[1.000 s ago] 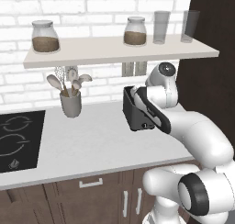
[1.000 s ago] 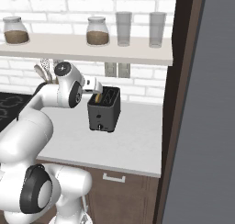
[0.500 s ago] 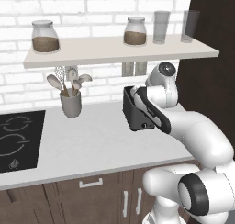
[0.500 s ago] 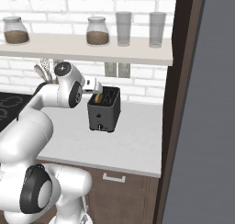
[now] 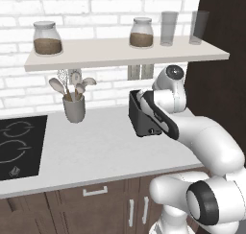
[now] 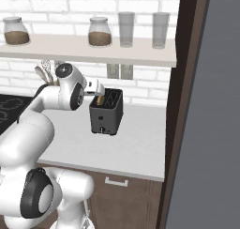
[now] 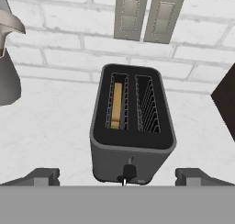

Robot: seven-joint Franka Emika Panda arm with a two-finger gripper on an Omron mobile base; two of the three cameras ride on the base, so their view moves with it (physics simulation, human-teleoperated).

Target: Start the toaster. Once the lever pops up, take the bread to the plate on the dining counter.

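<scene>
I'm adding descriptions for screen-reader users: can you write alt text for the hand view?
A dark two-slot toaster stands on a white worktop, seen from above, with a slice of bread in its left slot and a small knob low on its front. The open hand hangs before it. Behind are a white brick wall and two outlets.

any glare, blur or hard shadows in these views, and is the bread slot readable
Hand view: sharp, flat even light, no glare; the bread reads clearly in the left slot of the toaster. Left base view: soft shadow under the shelf, toaster half hidden by the arm. Right base view: crisp, toaster front dark.
</scene>
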